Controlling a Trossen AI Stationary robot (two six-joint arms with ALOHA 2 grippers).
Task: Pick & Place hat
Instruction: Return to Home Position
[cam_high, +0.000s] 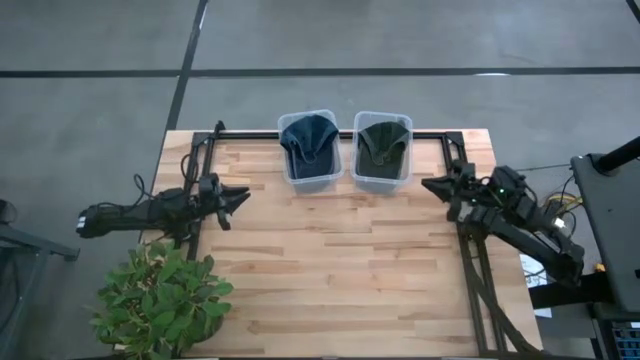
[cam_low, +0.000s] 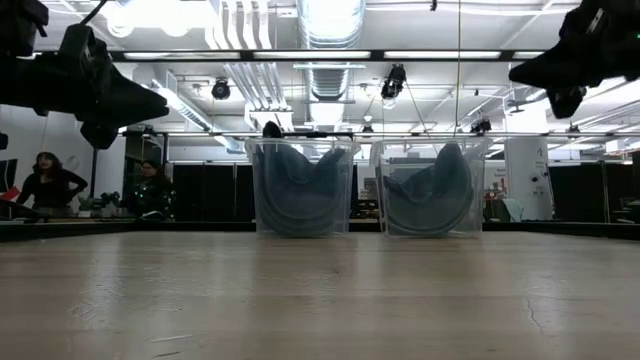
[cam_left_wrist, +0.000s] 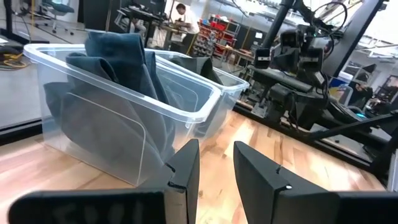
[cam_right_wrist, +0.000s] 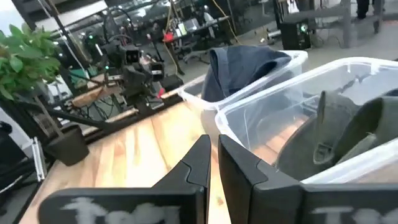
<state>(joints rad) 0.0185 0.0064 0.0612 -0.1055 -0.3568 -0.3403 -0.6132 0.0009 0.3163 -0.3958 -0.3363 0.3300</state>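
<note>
The blue cap (cam_high: 308, 140) is held in the left bin (cam_high: 308, 187) and the gray cap (cam_high: 383, 143) in the right bin (cam_high: 380, 186); both clear bins are set side by side at the far middle of the table (cam_high: 330, 270). The left gripper (cam_high: 243, 196) is raised beside the left bin, its jaws narrowly parted and empty. The right gripper (cam_high: 428, 184) is raised beside the right bin, its jaws almost closed and empty. A potted plant (cam_high: 160, 300) is placed at the near left corner. Seated people (cam_low: 45, 180) are seen beyond the table.
</note>
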